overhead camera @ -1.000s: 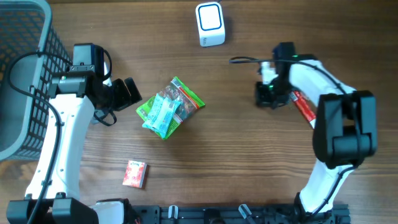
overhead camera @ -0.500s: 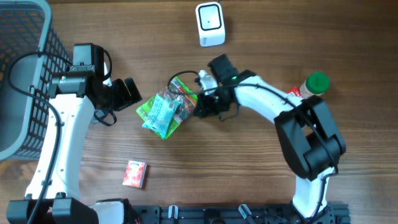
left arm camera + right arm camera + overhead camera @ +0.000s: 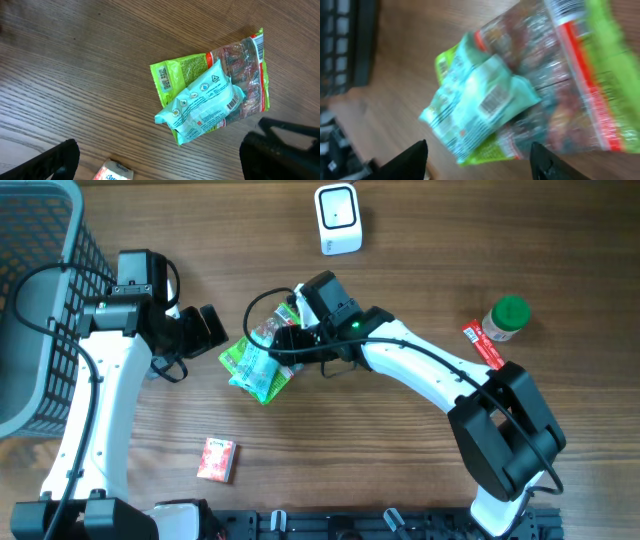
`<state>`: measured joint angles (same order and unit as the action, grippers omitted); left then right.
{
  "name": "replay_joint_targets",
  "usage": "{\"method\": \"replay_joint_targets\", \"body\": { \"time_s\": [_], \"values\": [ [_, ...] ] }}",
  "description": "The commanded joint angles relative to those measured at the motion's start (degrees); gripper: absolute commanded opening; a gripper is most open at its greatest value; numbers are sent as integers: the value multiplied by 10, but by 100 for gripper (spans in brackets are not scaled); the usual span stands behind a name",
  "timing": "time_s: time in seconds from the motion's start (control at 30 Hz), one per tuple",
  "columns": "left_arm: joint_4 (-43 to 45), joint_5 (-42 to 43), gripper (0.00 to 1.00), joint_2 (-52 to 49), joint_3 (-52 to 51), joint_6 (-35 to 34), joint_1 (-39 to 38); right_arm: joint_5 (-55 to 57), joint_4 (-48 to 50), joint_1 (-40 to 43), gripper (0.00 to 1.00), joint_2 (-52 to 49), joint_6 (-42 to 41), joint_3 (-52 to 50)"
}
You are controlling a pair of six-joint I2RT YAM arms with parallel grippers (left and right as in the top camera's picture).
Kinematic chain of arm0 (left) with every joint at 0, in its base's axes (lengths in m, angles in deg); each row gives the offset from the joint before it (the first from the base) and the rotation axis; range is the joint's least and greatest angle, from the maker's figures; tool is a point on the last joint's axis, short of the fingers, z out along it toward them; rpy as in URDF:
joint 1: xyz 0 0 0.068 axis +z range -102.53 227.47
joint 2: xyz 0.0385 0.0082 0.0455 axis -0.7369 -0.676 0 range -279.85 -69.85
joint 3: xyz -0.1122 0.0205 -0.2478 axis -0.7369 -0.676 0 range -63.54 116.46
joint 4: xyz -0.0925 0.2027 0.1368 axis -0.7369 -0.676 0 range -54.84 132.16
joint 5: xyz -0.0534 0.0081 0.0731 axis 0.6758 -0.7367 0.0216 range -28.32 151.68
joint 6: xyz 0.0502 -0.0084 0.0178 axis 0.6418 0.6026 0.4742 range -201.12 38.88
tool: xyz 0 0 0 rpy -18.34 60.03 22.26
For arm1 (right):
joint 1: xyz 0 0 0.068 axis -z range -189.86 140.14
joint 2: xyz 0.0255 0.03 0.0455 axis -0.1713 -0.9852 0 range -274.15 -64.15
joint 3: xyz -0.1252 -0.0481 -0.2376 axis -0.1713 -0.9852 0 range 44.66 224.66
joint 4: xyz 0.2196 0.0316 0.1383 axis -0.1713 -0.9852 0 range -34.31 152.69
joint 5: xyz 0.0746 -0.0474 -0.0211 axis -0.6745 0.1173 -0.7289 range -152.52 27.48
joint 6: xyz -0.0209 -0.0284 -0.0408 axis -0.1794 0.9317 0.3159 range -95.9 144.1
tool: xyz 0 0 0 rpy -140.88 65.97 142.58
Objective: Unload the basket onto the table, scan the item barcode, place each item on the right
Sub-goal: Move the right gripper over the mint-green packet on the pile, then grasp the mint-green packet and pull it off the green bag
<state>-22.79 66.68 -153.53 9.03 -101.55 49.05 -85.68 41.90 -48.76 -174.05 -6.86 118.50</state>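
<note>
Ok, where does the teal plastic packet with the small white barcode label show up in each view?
Overhead: the teal plastic packet lies left of centre on the table.
Left wrist: the packet is right of centre, barcode towards its right end.
Right wrist: the packet is centre-left and blurred.
Shared landmark: the green-edged clear snack bag lying under it in all three.

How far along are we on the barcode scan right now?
Nothing looks scanned: the teal packet lies on the green packet, away from the scanner. In hand: the right gripper hangs open above both packets, gripping neither. Left: grasp one, show its barcode to the scanner.
</note>
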Motion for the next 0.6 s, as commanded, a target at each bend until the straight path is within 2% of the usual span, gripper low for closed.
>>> {"method": "replay_joint_targets", "body": {
  "time_s": [0.0,0.03,0.17,0.43,0.57],
  "values": [
    [0,5,100,-1,0,7,2,62,9,3,66,-5,-51,-4],
    [0,5,100,-1,0,7,2,62,9,2,65,-5,-61,-5],
    [0,5,100,-1,0,7,2,54,8,-6,52,-5,-102,-15],
    [0,5,100,-1,0,7,2,54,34,-44,47,-6,-157,-23],
    [0,5,100,-1,0,7,2,88,34,-70,45,-11,-221,-23]
  ]
}}
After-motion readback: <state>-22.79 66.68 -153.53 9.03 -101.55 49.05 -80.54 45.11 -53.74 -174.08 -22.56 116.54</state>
